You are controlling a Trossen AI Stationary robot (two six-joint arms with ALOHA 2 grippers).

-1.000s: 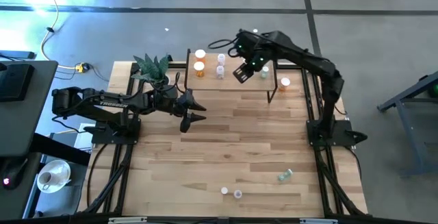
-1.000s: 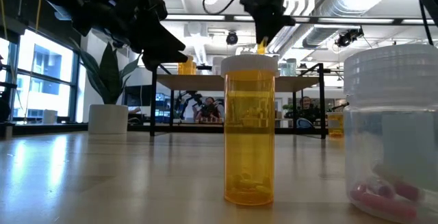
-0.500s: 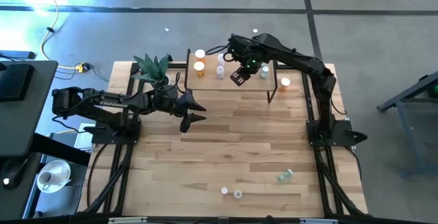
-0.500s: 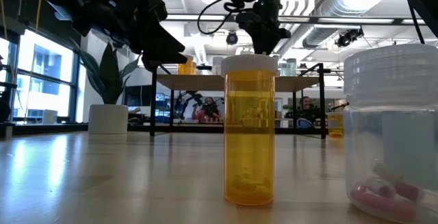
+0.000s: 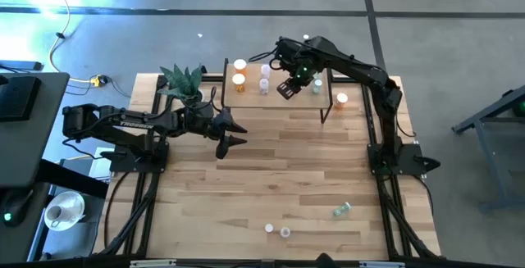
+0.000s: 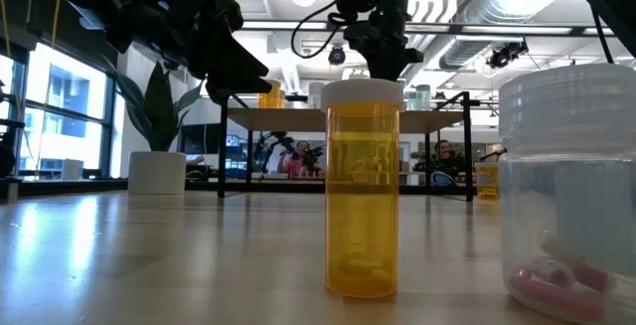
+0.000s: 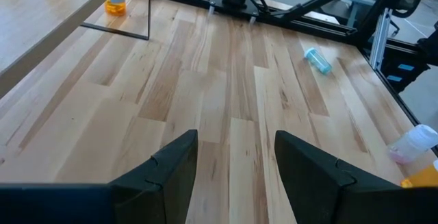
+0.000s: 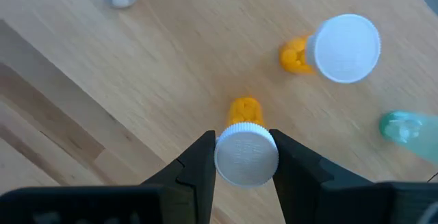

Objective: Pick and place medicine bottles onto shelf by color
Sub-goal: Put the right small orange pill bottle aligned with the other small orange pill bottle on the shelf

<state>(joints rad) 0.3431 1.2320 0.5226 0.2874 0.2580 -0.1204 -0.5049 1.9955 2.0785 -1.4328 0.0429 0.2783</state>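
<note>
Low view: large clear plastic jar (image 6: pixel 571 186) with pink pills cut off at right edge and bottom. High view: tiny bottles near table's front edge (image 5: pixel 276 231) too small to tell colour. Right wrist view: pale green bottle (image 8: pixel 409 128) blurred, cut off at edge.

White "TROSSEN" lettering on left arm (image 5: pixel 131 124); nothing else legible.

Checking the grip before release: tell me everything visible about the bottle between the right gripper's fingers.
The small orange pill bottle with a round white ribbed cap looks like translucent plastic. Seen cap-on, it stands upright on the light-wood shelf board, clamped at the cap by the right gripper, one dark finger on each side. Nothing else touches it except the shelf board.
</note>
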